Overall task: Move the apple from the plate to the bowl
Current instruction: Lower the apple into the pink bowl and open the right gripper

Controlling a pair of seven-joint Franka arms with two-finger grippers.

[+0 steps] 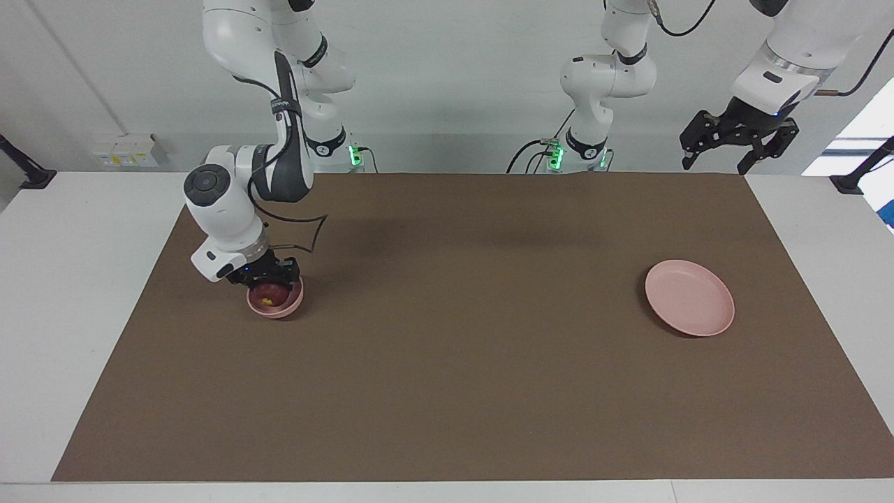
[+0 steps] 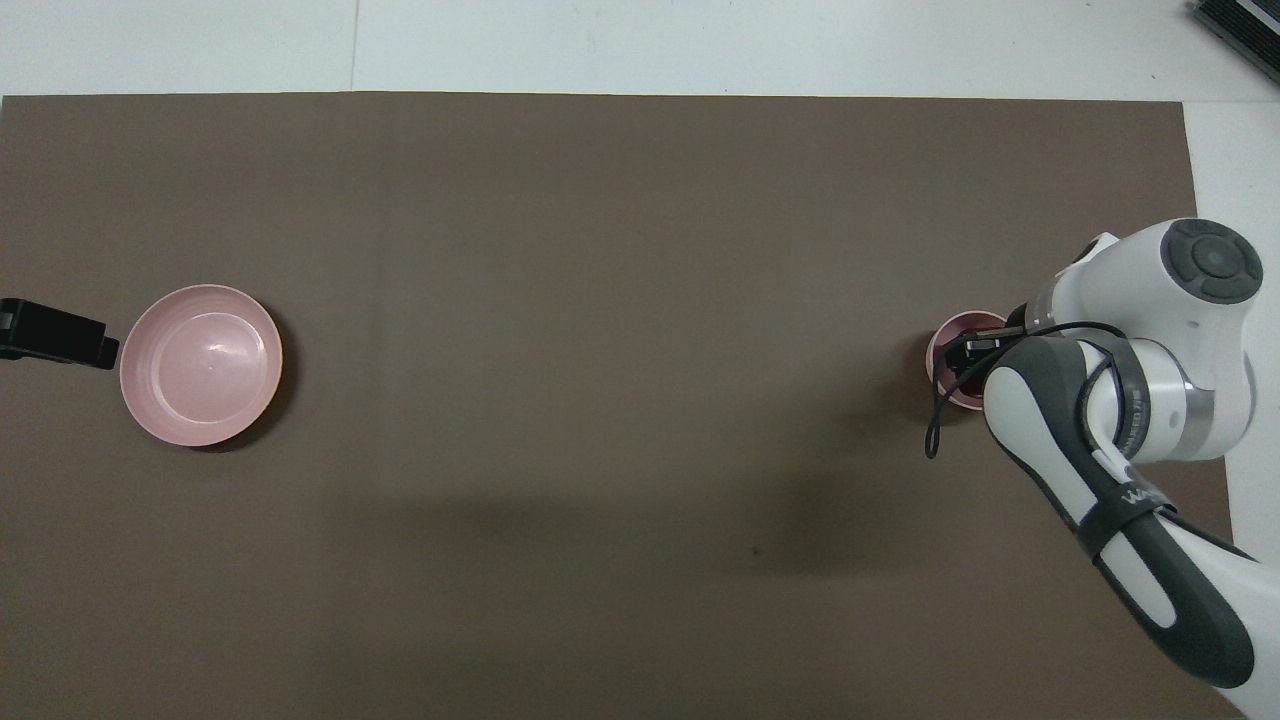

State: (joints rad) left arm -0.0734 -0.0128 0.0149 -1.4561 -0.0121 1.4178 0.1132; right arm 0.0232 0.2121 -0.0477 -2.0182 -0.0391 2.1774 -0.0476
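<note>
The small deep pink bowl stands on the brown mat toward the right arm's end. The dark red apple, yellowish patch up, sits low inside it. My right gripper reaches down into the bowl, shut on the apple. In the overhead view this gripper and its arm cover most of the bowl. The flat pink plate lies bare toward the left arm's end and also shows in the overhead view. My left gripper hangs open and empty, high over the mat's edge by the plate.
The brown mat covers most of the white table. Only the left gripper's black tip shows in the overhead view, beside the plate. A black cable loops from the right wrist beside the bowl.
</note>
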